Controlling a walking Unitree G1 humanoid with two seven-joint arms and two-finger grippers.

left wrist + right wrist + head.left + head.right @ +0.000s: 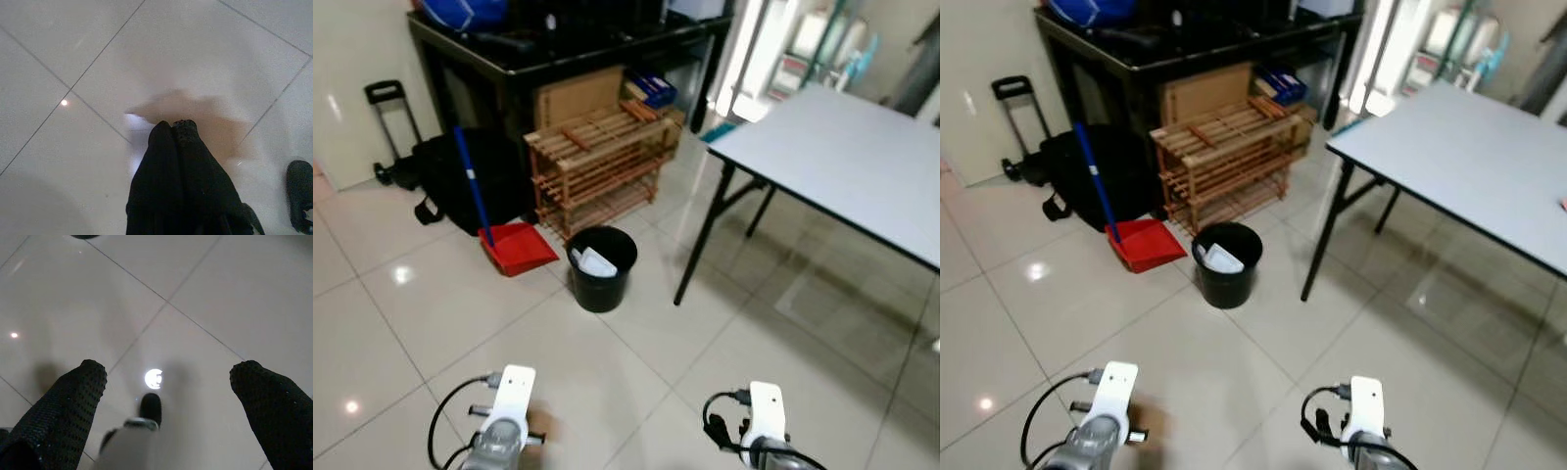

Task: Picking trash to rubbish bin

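A black rubbish bin (601,267) stands on the tiled floor ahead, beside a table leg, with white crumpled paper (596,262) inside it. Both arms hang low at the bottom of the eye views. In the left wrist view my left gripper (172,126) points down at the floor, its two black fingers pressed together with nothing between them. In the right wrist view my right gripper (168,374) is open over bare tiles, its fingers (80,396) wide apart and empty.
A red dustpan with a blue handle (516,245) lies left of the bin. Behind are a wooden rack (602,162), a black bag (460,181) and a black table (558,44). A grey folding table (847,157) stands to the right, its leg (702,240) close to the bin.
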